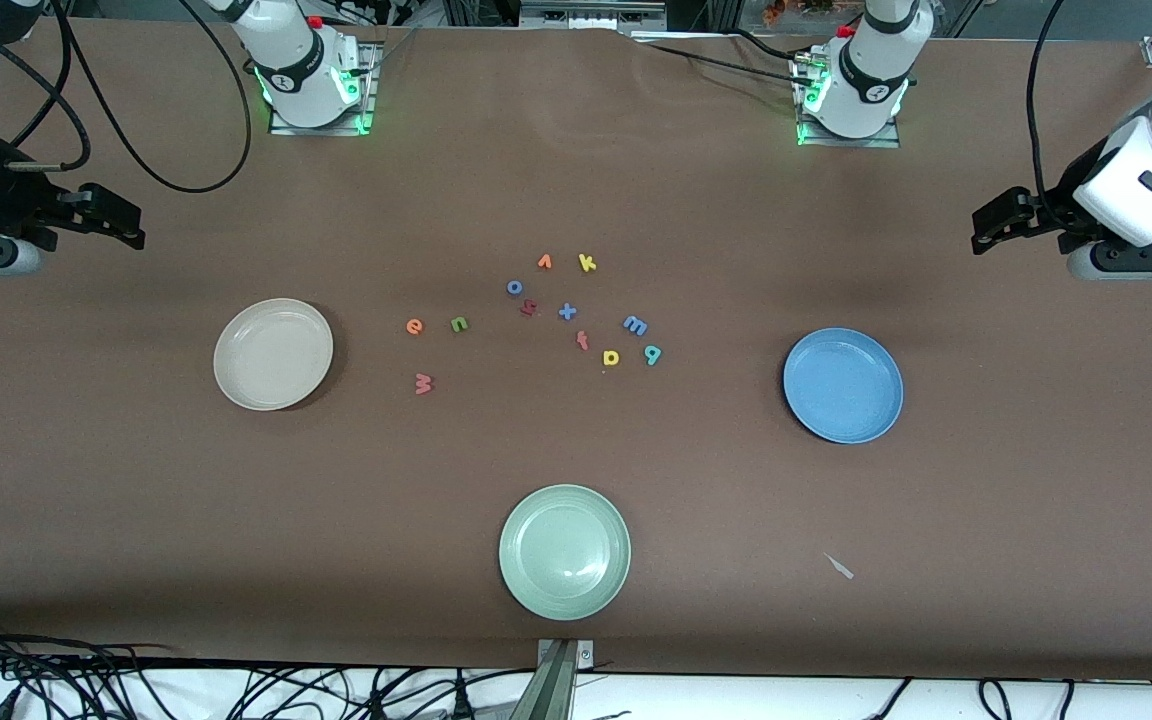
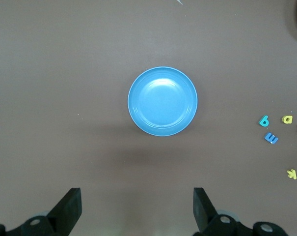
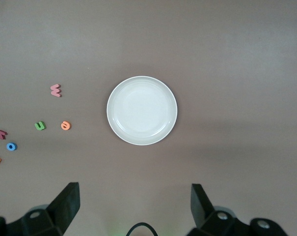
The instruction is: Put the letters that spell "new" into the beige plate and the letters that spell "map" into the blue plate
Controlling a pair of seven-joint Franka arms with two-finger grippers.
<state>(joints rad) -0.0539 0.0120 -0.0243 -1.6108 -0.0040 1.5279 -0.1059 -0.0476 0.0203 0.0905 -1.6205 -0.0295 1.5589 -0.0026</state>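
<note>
The beige plate (image 1: 273, 353) lies bare toward the right arm's end and the blue plate (image 1: 843, 385) bare toward the left arm's end. Between them on the table lie the orange e (image 1: 415, 326), green n (image 1: 459, 323) and salmon w (image 1: 423, 383), then the blue m (image 1: 635, 324), teal p (image 1: 652, 354) and yellow a (image 1: 611, 357). My right gripper (image 1: 128, 228) hangs open and holds nothing, high at its end of the table, with the beige plate (image 3: 142, 110) in its view. My left gripper (image 1: 981, 230) hangs open likewise, looking down on the blue plate (image 2: 162, 101).
A pale green plate (image 1: 564, 551) sits near the front edge. Other letters lie mid-table: blue o (image 1: 514, 287), orange v (image 1: 544, 262), yellow k (image 1: 587, 263), dark-red h (image 1: 528, 308), blue x (image 1: 567, 311), a salmon letter (image 1: 582, 340). A small scrap (image 1: 839, 566) lies nearer the front camera than the blue plate.
</note>
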